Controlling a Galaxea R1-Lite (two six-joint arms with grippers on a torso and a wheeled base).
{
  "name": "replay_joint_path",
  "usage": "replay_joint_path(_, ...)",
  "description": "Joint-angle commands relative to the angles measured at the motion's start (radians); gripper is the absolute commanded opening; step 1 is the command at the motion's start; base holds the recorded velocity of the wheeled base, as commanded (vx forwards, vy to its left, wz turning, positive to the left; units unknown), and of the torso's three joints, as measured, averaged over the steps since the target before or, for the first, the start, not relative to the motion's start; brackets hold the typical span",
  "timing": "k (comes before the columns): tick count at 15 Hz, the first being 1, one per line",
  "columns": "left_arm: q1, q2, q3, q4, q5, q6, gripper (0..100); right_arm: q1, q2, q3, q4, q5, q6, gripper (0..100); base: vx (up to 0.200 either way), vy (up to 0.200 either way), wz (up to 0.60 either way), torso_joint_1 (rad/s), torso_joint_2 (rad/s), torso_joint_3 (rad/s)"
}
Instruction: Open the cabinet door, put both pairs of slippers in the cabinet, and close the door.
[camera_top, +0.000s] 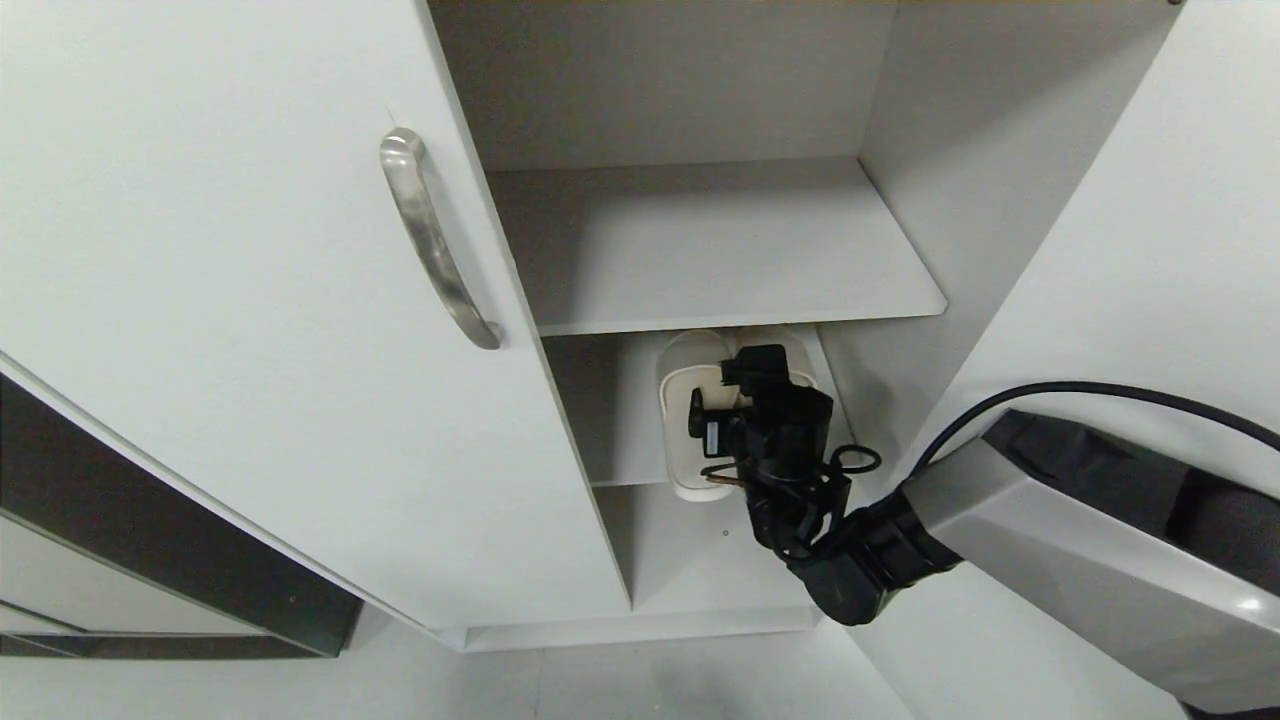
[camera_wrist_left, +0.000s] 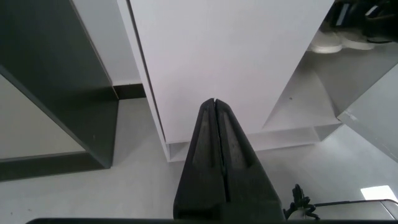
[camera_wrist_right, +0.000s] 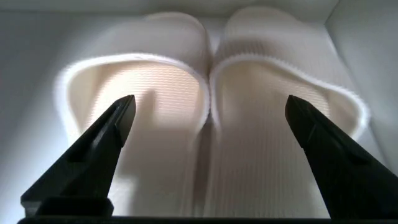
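Cream slippers (camera_wrist_right: 267, 130) lie paired on the cabinet's (camera_top: 960, 150) lower shelf (camera_top: 615, 420). We hold the right gripper (camera_wrist_right: 210, 104) just before them, fingers spread apart. Our left gripper (camera_wrist_left: 214, 109) hangs outside the cabinet, fingers pressed together.
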Motion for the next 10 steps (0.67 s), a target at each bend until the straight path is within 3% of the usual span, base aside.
replay_joint_path(1, 0.002, 0.001, 0.0, -0.001, 0.0, 0.0, 0, 0.056, -0.149, 0.199, -0.049, 0.002, -0.001, 100, 0.0, 0.0, 0.0, 0.0, 0.0, 0.0)
replay_joint_path(3, 0.002, 0.001, 0.0, 0.001, 0.0, 0.0, 0, 0.086, -0.235, 0.354, -0.083, 0.01, 0.005, 100, 0.0, 0.0, 0.0, 0.0, 0.0, 0.0)
replay_joint_path(4, 0.0, 0.001, 0.0, -0.001, 0.0, 0.0, 0, 0.114, -0.299, 0.49, -0.129, 0.022, 0.022, 100, -0.2, 0.0, 0.0, 0.002, 0.0, -0.002)
replay_joint_path(5, 0.0, 0.001, 0.0, 0.001, 0.0, 0.0, 0, 0.135, -0.321, 0.544, -0.152, 0.049, 0.025, 100, -0.2, 0.0, 0.0, -0.002, -0.01, 0.002)
replay_joint_path(7, 0.0, 0.001, 0.0, 0.001, 0.0, -0.001, 0, 0.152, -0.33, 0.57, -0.18, 0.057, 0.025, 100, -0.2, 0.0, 0.0, 0.005, 0.0, 0.007)
replay_joint_path(10, 0.0, 0.001, 0.0, -0.001, 0.006, -0.015, 0, 0.152, -0.33, 0.579, -0.181, 0.06, 0.026, 100, 0.0, 0.0, 0.0, 0.0, 0.0, 0.0)
